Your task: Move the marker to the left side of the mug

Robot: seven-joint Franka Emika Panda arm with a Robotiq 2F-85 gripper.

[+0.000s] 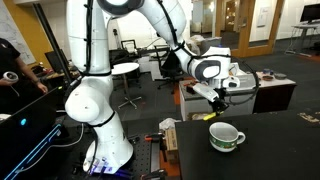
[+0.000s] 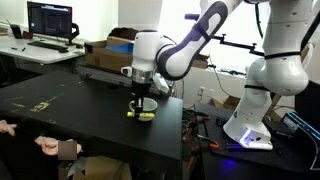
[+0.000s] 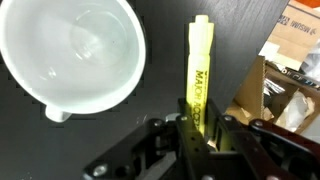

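Bright yellow-green stick-shaped marker (image 3: 200, 70) above the dark bench (image 3: 160, 90), just beside the wide white ceramic mug (image 3: 70, 50), not touching it, black lettering along its barrel partly readable, dark pincer (image 3: 200, 135) narrowed, clasping the marker's near end

A black table (image 2: 70, 110) is seen in both exterior views and in the wrist view. A monitor (image 2: 50, 20) is set on a light desk (image 2: 25, 47) behind it, and cardboard boxes (image 2: 108, 50) are placed at its far edge. A round white table (image 1: 125, 69) and office chairs (image 1: 169, 63) are seen beyond
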